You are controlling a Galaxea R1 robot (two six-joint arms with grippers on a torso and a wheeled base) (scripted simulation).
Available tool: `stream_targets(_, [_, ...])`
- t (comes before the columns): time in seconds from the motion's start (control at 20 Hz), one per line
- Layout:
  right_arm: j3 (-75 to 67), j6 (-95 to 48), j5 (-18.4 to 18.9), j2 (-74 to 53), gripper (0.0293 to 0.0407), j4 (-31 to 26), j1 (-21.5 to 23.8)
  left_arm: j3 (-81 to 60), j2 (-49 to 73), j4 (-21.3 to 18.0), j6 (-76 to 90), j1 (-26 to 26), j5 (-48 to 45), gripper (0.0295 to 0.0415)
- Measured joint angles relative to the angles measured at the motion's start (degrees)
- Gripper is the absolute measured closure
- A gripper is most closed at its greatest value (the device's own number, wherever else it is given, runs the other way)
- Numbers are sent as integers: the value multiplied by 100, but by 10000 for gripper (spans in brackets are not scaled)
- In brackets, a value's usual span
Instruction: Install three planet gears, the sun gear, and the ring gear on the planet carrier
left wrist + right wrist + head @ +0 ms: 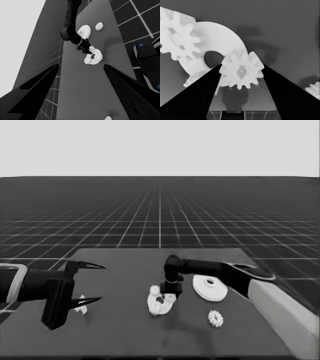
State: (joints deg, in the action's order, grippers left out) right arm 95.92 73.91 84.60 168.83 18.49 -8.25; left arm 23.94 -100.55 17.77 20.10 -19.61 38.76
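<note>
Dark and matte, the desk (120,330) carries most parts in its middle and right half, with bare surface towards the near edge. The larger round part (210,287), the ring gear, lies flat, just right of the work and clear of it, probably because it goes on last. The smaller round part (160,302), the planet carrier, lies at the desk's centre with at least two gears seated on it. The right end effector (170,292) stands over its far rim, its fingers closed on a small gear (241,70) held just above that rim, apparently ready to lower. A spare gear (215,318) lies apart near the front, off the arm's path. The left end effector (90,282) waits, fingers spread wide and holding nothing, at the left end above a thin white piece (81,308).
</note>
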Motion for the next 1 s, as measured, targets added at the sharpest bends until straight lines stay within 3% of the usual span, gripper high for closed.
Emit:
stream_targets(0.1, [8, -4, -4, 2, 388, 7, -8, 0, 0, 0, 0, 0, 0, 326])
stream_targets(0.2, [10, -5, -6, 2, 328, 10, -10, 0, 0, 0, 0, 0, 0, 326])
stream_targets(0.25, [11, -6, -6, 2, 319, 10, -10, 0, 0, 0, 0, 0, 0, 326])
stream_targets(0.6, [12, -6, -7, 3, 315, 11, -10, 0, 0, 0, 0, 0, 0, 326])
stream_targets(0.75, [-521, 309, 273, -149, 315, -630, 685, 0, 0, 0, 0, 0, 0, 326])
stream_targets(1.0, [-573, 341, 312, -160, 315, -806, 862, 0, 0, 0, 0, 0, 0, 326])
